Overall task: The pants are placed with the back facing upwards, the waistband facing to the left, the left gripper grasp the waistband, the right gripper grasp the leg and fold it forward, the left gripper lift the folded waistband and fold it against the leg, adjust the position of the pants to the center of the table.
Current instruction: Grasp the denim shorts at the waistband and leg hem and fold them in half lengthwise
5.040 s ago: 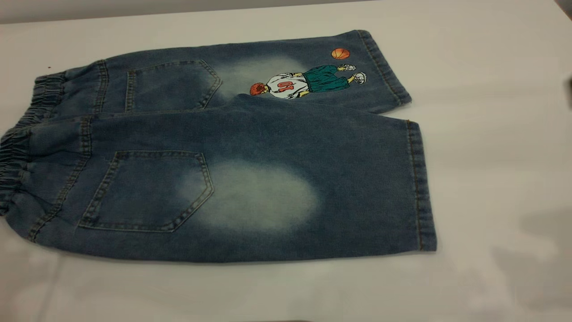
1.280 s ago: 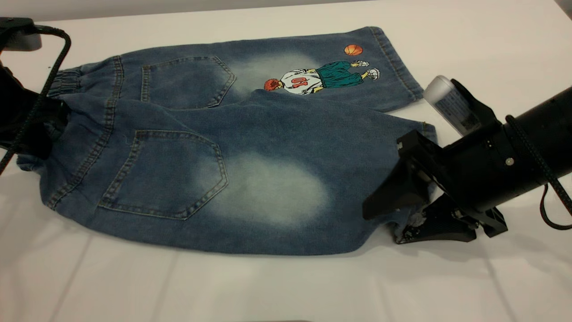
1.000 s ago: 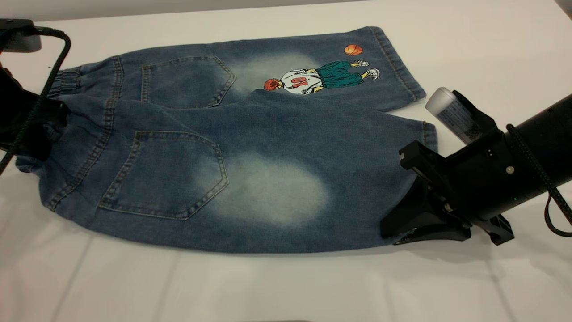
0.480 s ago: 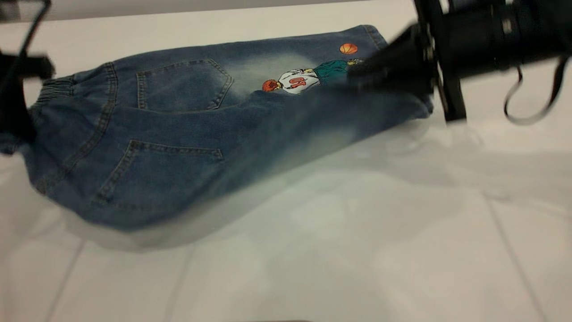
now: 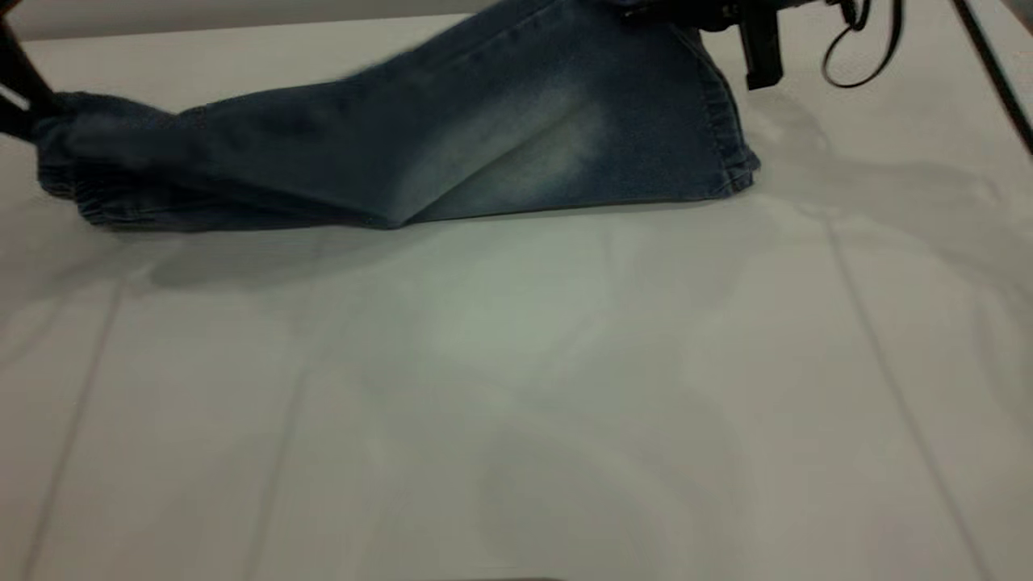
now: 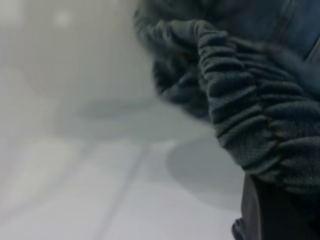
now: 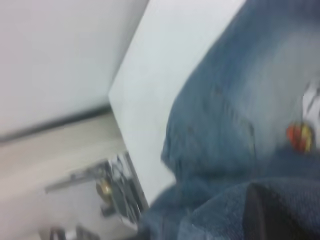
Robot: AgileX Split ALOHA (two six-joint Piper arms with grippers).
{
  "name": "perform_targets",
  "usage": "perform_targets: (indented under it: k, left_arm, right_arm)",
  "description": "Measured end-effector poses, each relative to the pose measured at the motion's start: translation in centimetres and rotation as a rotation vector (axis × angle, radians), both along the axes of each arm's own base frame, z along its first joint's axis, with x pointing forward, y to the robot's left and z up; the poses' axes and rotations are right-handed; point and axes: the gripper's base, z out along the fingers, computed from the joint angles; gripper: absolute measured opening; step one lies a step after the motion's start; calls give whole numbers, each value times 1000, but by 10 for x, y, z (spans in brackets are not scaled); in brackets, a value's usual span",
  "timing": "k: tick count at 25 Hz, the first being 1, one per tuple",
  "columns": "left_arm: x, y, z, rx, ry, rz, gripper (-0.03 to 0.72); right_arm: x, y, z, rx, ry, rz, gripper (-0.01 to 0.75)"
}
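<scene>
The blue denim pants [image 5: 484,153] lie along the far part of the table [image 5: 516,387], folded lengthwise with a pale faded patch facing me. At the left, the left gripper [image 5: 14,97] is shut on the ruched waistband [image 6: 250,100] and holds it a little above the tabletop; one dark finger [image 6: 272,210] shows under the band. Raised at the top edge of the exterior view, the right gripper [image 5: 686,10] is shut on the leg [image 5: 710,121] at its stitched hem. Its wrist view shows denim over a dark finger [image 7: 280,210], with the cartoon print [image 7: 300,137] at the right edge.
The table's far edge [image 5: 242,22] runs just behind the pants and its right edge [image 5: 997,73] is close to the right arm. A black cable loop [image 5: 863,48] hangs from that arm. Beyond the table corner stands a metal fitting [image 7: 117,192].
Both grippers rose and swung to the far side, carrying the near leg and waistband over the printed leg. The back pockets and the print no longer show in the exterior view.
</scene>
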Motion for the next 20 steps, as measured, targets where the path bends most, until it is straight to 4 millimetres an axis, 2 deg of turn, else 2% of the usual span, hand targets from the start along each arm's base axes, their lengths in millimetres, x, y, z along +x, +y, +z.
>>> perform_targets:
  k: [3, 6, 9, 12, 14, 16, 20]
  left_arm:
    - [11, 0, -15, -74, -28, 123, 92]
    - [20, 2, -31, -128, -51, 242, 92]
    - [26, 7, -46, -109, -84, 281, 95]
    - [29, 9, -53, -48, -124, 210, 130]
    - [30, 9, -51, -5, -157, 135, 201]
    - [31, 9, -51, 40, -188, 65, 304]
    - [35, 9, -47, 121, -243, -82, 529]
  right_arm:
    - [19, -2, -24, 8, 74, -76, 30]
    - [30, -5, -43, -3, 114, -125, 30]
    - [32, -5, -51, -11, 124, -135, 34]
    - [33, -5, -52, -27, 100, -122, 67]
    - [33, -6, -51, -38, 76, -106, 114]
    - [33, -6, -51, -53, 40, -80, 180]
    - [30, -3, -46, -63, -62, 11, 367]
